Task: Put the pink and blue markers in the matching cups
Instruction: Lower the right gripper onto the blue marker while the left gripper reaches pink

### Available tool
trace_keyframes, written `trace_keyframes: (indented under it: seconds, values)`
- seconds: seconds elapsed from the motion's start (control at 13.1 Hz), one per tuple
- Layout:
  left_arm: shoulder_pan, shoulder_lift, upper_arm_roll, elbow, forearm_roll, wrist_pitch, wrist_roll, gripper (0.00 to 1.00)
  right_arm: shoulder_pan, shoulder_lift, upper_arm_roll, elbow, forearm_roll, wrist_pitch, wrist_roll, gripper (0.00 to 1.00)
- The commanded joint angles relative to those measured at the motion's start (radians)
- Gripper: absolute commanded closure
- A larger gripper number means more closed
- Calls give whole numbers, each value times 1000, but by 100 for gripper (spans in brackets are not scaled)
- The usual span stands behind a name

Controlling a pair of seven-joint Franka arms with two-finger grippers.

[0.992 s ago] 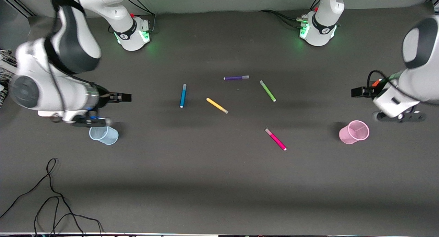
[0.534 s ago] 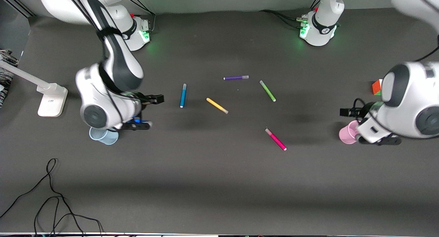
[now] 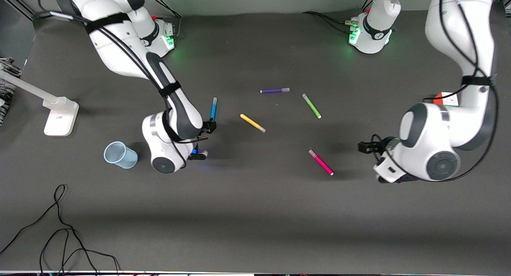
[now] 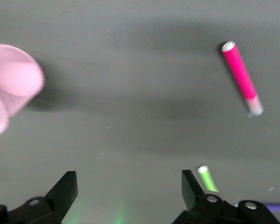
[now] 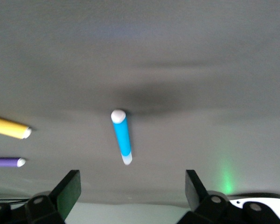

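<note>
Right tool [image 3: 210, 126] spread wide above blue marker [image 3: 213, 109], left tool [image 3: 364, 147] parted, near pink marker [image 3: 321, 162], over the counter [image 3: 255, 212]

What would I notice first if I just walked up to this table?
Probably the bright pens scattered mid-table: the pink marker nearest the front camera, the blue marker lying farther back. The open left gripper hangs beside the pink marker, and the open right gripper is over the blue marker's end.

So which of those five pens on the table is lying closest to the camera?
The pink marker. It lies lowest in the front view, apart from the blue, yellow, green and purple ones clustered nearer the robots' bases.
</note>
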Motion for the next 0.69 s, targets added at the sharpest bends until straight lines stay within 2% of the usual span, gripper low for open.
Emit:
trace_keyframes:
  seconds: [0.0,0.15,0.31,0.46,0.61]
  values:
    - [-86,61,7,28,-18,74,-210,1,33,51,-8,42,25,1,20,1]
    - [-140,95,6,28,-21,143,-291,1,53,77,-8,40,30,44,20,1]
    - [-159,127,6,28,-76,201,-363,2,63,89,-8,40,28,62,20,4]
    - [-166,157,4,28,-177,270,-428,3,63,96,-8,40,28,69,20,16]
    - [-191,188,4,28,-197,350,-523,4,63,96,-8,40,28,69,22,42]
